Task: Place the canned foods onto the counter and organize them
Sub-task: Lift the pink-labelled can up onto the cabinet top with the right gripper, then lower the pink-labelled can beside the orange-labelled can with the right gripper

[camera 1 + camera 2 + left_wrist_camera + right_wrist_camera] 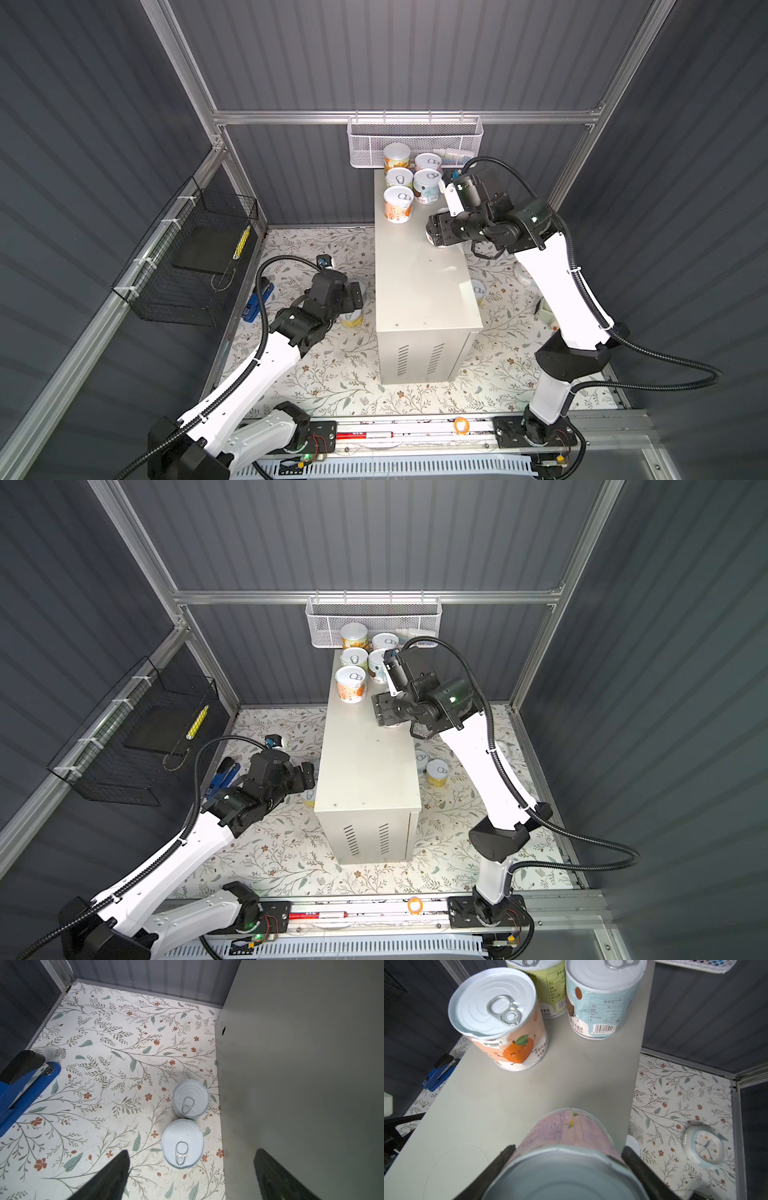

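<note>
Right wrist view: right gripper [568, 1148] clamps a pink-labelled cylindrical tin [564, 1126] over the beige metal counter [508, 1095]; left gripper [192, 1152] spread wide.

grey ribbed walls [415, 54], aluminium frame rails [291, 117], pale floral-patterned floor [332, 382]

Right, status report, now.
Right gripper shut on pink can, above counter. Left gripper open over floor can beside counter. Placement spot looks clear.
</note>
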Motion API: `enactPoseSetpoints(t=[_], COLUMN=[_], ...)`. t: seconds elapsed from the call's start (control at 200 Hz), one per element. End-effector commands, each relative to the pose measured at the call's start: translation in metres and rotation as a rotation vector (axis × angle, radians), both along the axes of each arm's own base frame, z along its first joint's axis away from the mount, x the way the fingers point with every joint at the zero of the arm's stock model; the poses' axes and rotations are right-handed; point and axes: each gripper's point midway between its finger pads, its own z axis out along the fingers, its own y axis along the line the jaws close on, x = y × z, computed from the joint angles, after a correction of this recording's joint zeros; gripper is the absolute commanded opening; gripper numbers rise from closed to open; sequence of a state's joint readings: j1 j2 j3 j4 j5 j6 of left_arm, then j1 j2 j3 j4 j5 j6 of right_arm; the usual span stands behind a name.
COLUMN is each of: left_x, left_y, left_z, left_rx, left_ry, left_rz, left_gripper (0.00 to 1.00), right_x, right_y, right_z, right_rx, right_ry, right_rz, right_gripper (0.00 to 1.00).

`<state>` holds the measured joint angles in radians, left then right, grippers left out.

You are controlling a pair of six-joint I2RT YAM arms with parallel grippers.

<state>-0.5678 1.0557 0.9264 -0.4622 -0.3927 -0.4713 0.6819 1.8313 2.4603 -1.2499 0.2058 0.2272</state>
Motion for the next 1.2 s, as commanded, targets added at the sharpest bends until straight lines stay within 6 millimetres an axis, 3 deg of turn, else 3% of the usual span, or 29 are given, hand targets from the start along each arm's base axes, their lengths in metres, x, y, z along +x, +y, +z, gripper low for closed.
enactPoseSetpoints(t=[0.0,0.14,0.35,0.795,1.196], left_x=[0.000,0.002,0.005,0.010,0.012], left_y=[0.002,0.001,-0.003,-0.010,-0.010], left_z=[0.004,-0.001,-0.003,0.003,0.016], left_rx=[-0.008,-0.004,-0.013,-0.024,-0.018], left_ry=[-0.020,-0.012,-0.010,-0.014,-0.028], left_rz=[0.000,-0.002,-0.010,-0.033,-0.036], left_gripper=[0.94,0.94,0.94,0.95,0.95], right_x=[0.002,0.006,0.011,0.010,-0.001], right_y=[0.005,0.010,0.013,0.019,0.005], right_z=[0.020,0.012,0.016,0.023,0.074], right_rx=[0.052,0.048,0.058,0.094,0.214], right_ry=[-0.053,-0.035,-0.057,-0.065,-0.178], right_rz=[0.003,0.009,0.012,0.036,0.072], right_gripper=[0.44,0.61,0.74,0.87,0.91])
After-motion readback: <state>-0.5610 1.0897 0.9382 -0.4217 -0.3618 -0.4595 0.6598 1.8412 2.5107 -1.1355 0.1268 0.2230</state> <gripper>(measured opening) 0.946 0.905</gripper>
